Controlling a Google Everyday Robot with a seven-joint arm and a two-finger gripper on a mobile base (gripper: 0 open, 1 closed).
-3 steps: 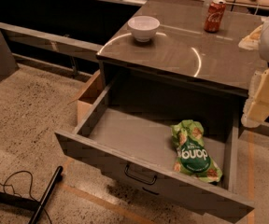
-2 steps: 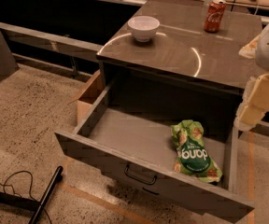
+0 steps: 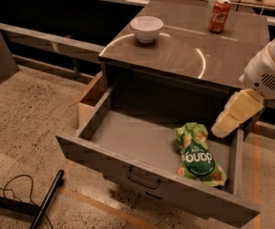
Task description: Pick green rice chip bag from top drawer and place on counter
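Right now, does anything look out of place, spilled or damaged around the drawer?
Nothing stands out. The green rice chip bag lies crinkled in the open top drawer; bowl and soda can stand upright on the counter; the gripper hovers beside the bag.

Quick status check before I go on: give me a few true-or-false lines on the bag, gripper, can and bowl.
The green rice chip bag lies in the open top drawer. True.
The gripper has the bag lifted. False: it hangs over the drawer's right side, beside the bag lying on the drawer floor.
The red can stands on the counter. True.
The white bowl sits in the drawer. False: it is on the counter.
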